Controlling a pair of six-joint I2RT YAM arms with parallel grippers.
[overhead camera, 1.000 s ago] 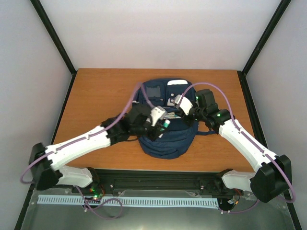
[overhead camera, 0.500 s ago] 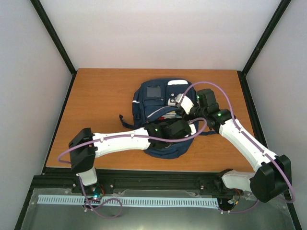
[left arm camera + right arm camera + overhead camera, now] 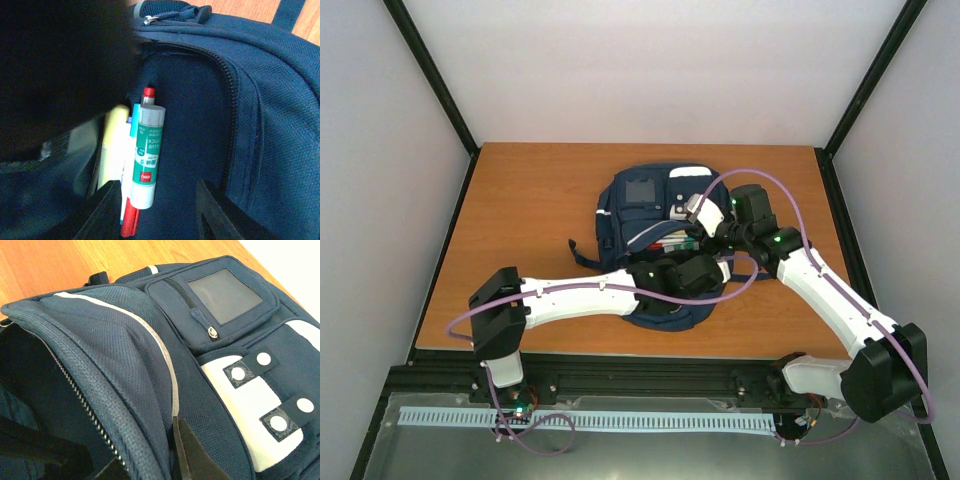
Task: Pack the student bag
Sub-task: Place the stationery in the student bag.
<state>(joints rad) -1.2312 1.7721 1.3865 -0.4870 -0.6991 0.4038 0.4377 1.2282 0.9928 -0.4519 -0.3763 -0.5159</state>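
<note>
The student bag (image 3: pixel 650 195) lies unzipped in the middle of the bench (image 3: pixel 520 220). The right hand (image 3: pixel 160 462) is clamped tight on the bag's raised flap. The left hand (image 3: pixel 157 212) reaches inside, gripping nothing, its parted fingers clear of a glue stick (image 3: pixel 147 160) among pens (image 3: pixel 131 220).

A white, green-labelled glue stick (image 3: pixel 145 167) is seen laid against a yellow marker (image 3: pixel 113 142), a thin blue pen (image 3: pixel 134 120) and a red pen (image 3: pixel 148 93). An orange-brown wooden bench (image 3: pixel 530 190) is shown.
</note>
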